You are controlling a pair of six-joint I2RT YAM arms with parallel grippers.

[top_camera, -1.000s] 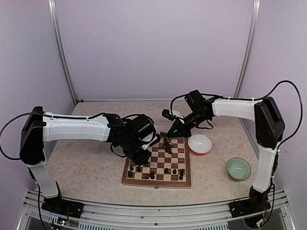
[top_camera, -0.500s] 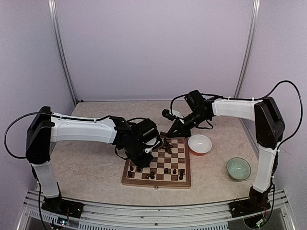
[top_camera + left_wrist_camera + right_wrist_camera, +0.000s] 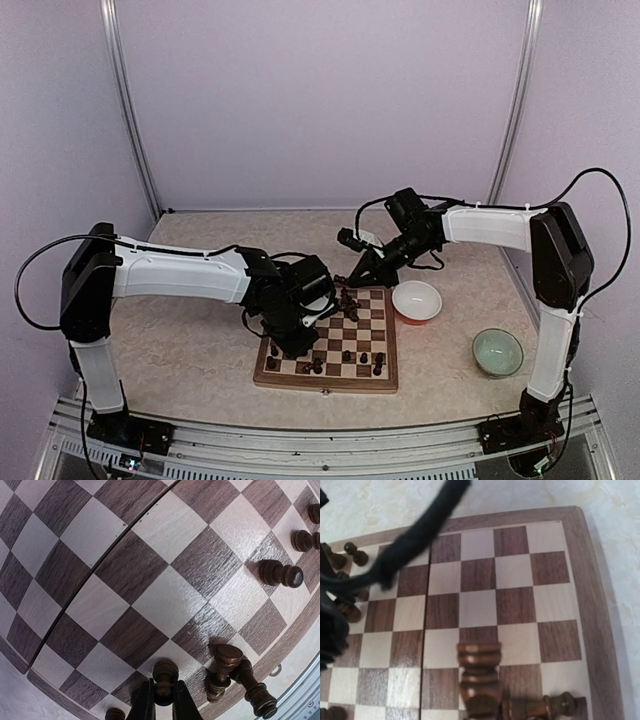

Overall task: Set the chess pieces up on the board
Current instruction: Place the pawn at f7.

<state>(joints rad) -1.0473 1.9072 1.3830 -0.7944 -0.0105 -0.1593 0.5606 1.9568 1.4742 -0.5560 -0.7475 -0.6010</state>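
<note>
Left hand (image 3: pixel 163 690) has come down to the glossy wooden board (image 3: pixel 165 600), pinching a round-headed pawn (image 3: pixel 165 670); right hand (image 3: pixel 355 275) clenched.

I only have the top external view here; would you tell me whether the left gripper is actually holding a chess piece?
Observer: Yes. The left wrist view shows the left gripper shut on a round-headed pawn.
Operator: Thank you. And the cluster at the far edge of the board?
Observer: The right wrist view shows one toppled piece there, lying on its side.
</note>
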